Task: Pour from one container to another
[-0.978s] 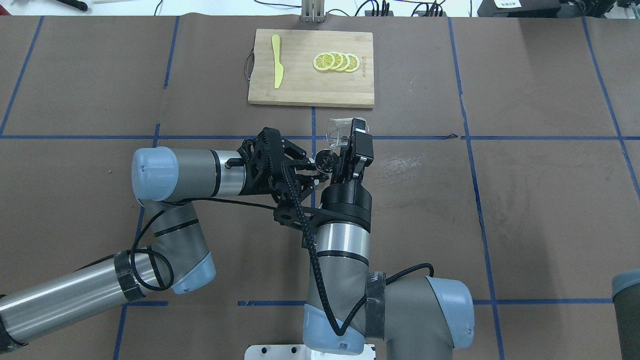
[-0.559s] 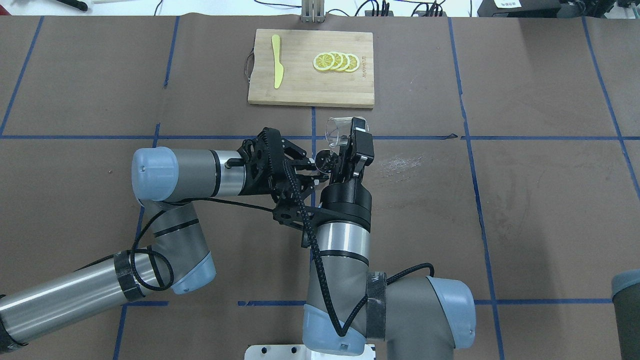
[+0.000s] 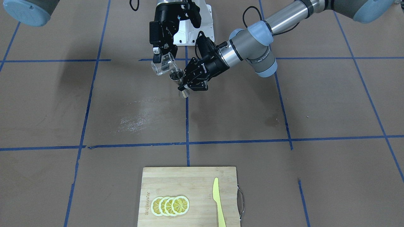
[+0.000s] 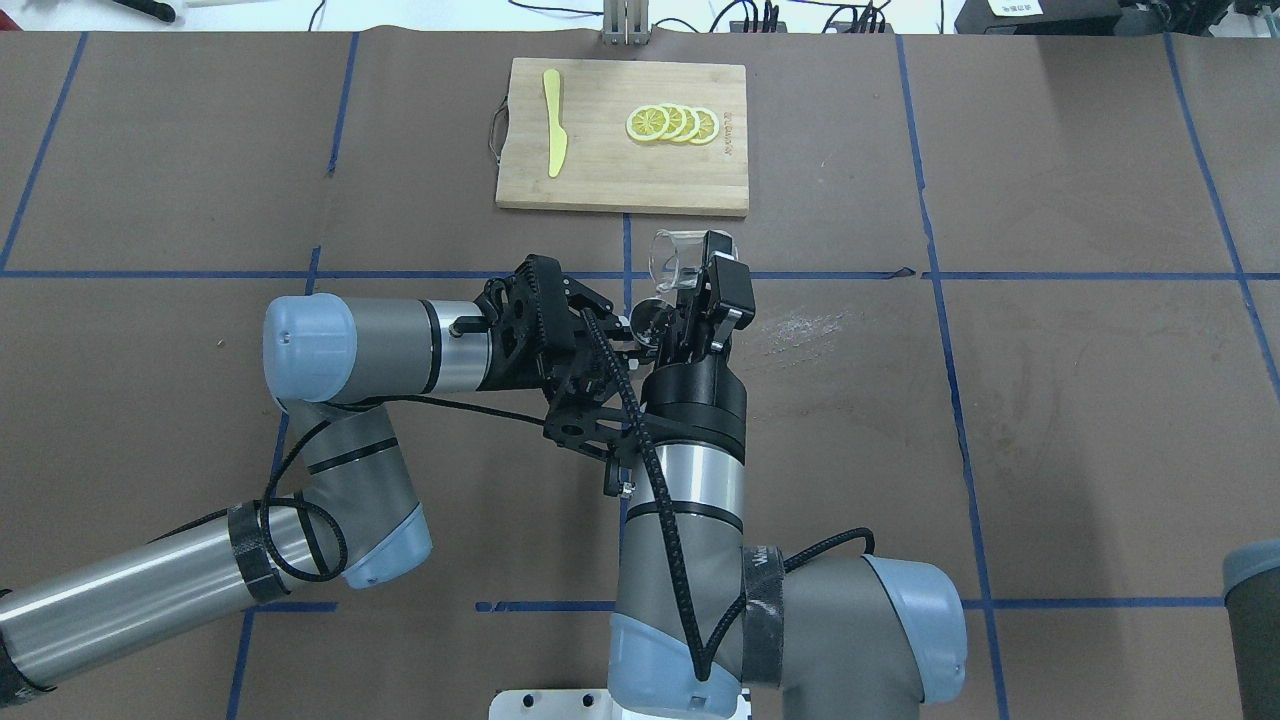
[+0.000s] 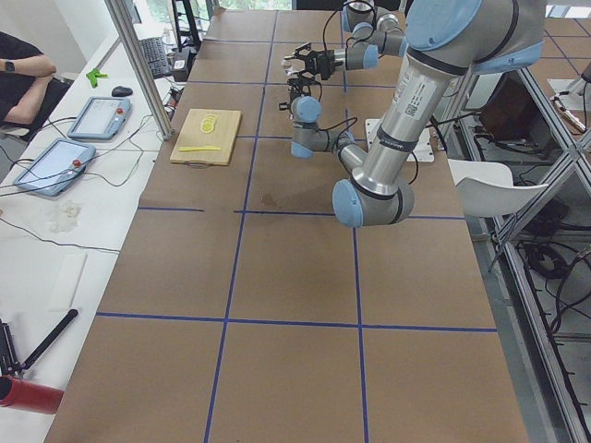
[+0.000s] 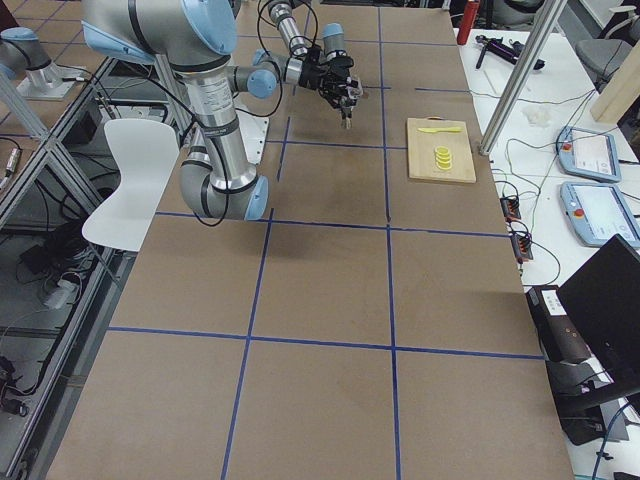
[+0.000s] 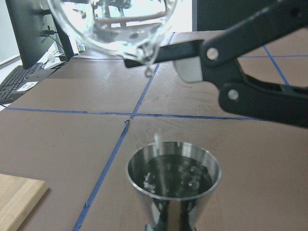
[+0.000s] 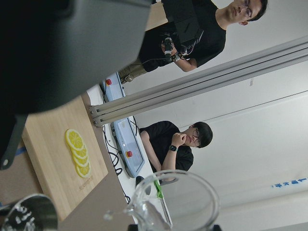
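My right gripper (image 4: 692, 282) is shut on the clear glass cup (image 4: 673, 260), which tilts with its spout over the steel jigger (image 4: 647, 321). My left gripper (image 4: 632, 340) is shut on the jigger's waist and holds it upright above the table. In the left wrist view the cup's spout (image 7: 144, 53) hangs just above the jigger (image 7: 173, 180); a drop falls between them and clear liquid shows in the jigger's bowl. In the front-facing view the cup (image 3: 164, 65) leans towards the jigger (image 3: 179, 82), with the right gripper (image 3: 161, 60) and the left gripper (image 3: 186, 85) side by side.
A wooden cutting board (image 4: 610, 185) lies at the far middle of the table with a yellow knife (image 4: 553, 120) and several lemon slices (image 4: 672, 124) on it. A pale dried smear (image 4: 800, 330) marks the brown table cover right of the grippers. Operators sit beyond the far edge.
The right wrist has turned a little and its forearm has shifted slightly right, with the cup still over the jigger. The left arm and jigger have stayed in place.
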### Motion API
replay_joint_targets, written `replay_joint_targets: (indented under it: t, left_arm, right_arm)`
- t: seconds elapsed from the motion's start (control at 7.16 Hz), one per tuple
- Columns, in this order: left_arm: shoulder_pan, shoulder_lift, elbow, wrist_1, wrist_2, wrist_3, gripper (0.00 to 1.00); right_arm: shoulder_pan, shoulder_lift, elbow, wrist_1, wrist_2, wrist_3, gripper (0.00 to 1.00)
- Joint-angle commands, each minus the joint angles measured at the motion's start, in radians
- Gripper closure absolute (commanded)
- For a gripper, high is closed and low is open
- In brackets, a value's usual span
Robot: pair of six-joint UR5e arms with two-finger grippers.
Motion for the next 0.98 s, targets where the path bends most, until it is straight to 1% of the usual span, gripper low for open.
replay_joint_targets:
  t: [0.0,0.14,0.42,0.7,0.84]
  left_arm:
    - [0.0,0.0,-0.001,0.0,0.0,-0.001,1.0]
    - [0.0,0.0,0.001,0.0,0.0,-0.001,1.0]
    - [0.0,0.002,-0.001,0.0,0.0,-0.001,1.0]
    - [0.0,0.006,-0.002,0.0,0.0,-0.001,1.0]
    - [0.0,0.006,-0.003,0.0,0.0,-0.001,1.0]
  right_arm:
    - [-0.003,-0.023,0.009,0.139,0.029,0.043,1.0]
    - [-0.004,-0.042,0.009,0.204,0.034,0.045,1.0]
    - [-0.001,-0.05,0.029,0.227,0.052,0.071,1.0]
    - [0.007,-0.074,0.106,0.229,0.167,0.288,1.0]
    - [0.01,-0.083,0.124,0.296,0.221,0.377,1.0]
